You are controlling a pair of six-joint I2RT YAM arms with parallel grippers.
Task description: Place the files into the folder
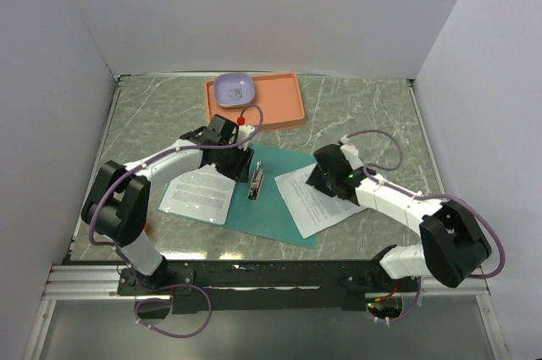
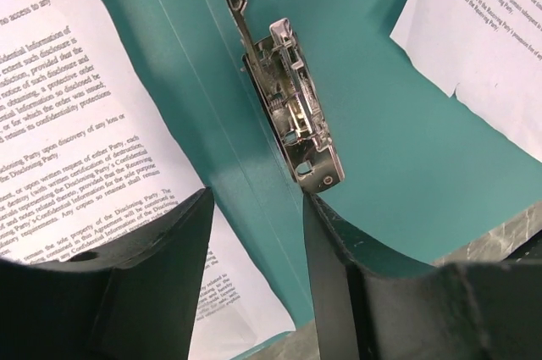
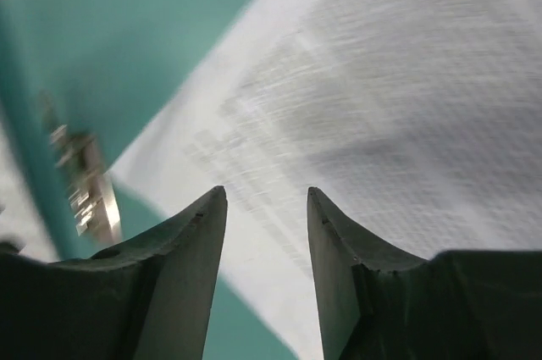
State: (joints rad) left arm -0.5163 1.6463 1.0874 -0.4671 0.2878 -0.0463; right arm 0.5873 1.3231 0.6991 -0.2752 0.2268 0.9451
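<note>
The teal folder [image 1: 275,207] lies open and flat on the table, its metal fastener [image 1: 255,182] along the spine. One printed sheet [image 1: 199,195] lies on its left half. Another sheet [image 1: 322,203] lies on its right edge, partly off it. My left gripper [image 1: 235,163] is open and empty, just left of the fastener. The left wrist view shows the fastener [image 2: 292,114], the folder [image 2: 381,123] and both sheets [image 2: 68,123] [image 2: 491,55] past my left gripper [image 2: 258,199]. My right gripper [image 1: 315,180] is open and empty, low over the right sheet [image 3: 381,80]; in its blurred view my right gripper [image 3: 267,195] spans that sheet's edge.
An orange-pink tray [image 1: 284,106] with a lilac bowl [image 1: 235,87] stands at the back, right behind the left gripper. White walls close in the marbled table [image 1: 373,114] on three sides.
</note>
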